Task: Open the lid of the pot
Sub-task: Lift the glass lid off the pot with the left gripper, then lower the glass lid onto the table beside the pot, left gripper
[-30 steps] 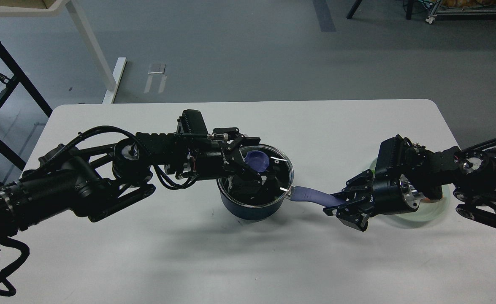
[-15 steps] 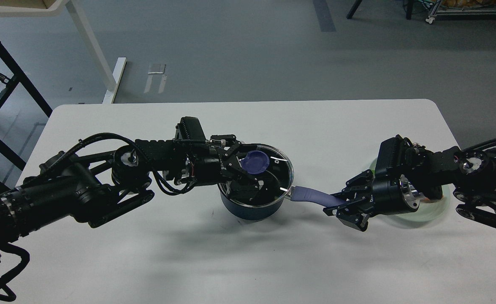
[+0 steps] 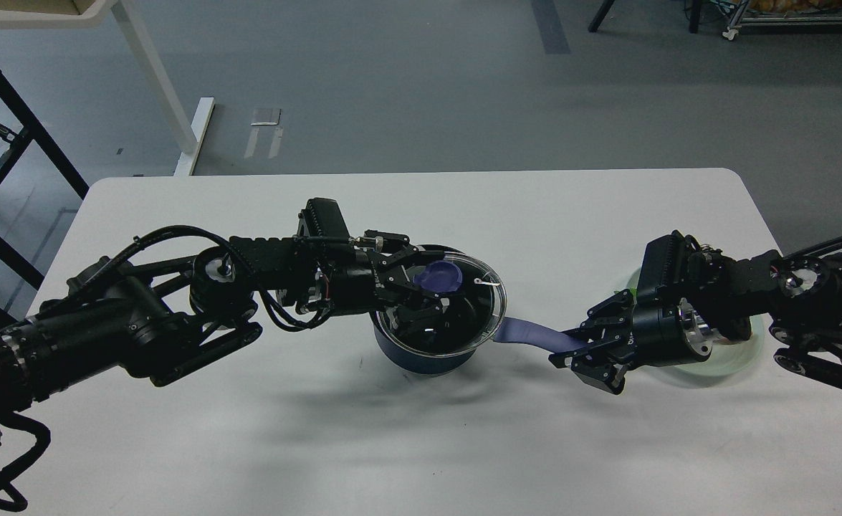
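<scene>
Pot [image 3: 421, 355]: dark blue, mid-surface, its blue handle [image 3: 532, 334] pointing toward the right arm.
Lid [image 3: 474, 304]: glass, tilted over the pot's mouth, its rim overhanging the pot on the handle side.
Knob [image 3: 441, 277]: blue, on top of the lid.
Left pincer [image 3: 421, 283]: clenched on the knob, fingers either side.
Right pincer [image 3: 580, 349]: clamped on the handle's far end.
Plate [image 3: 739, 355]: pale green, under the right arm, mostly hidden.
Surface [image 3: 421, 444]: white, rounded corners.
</scene>
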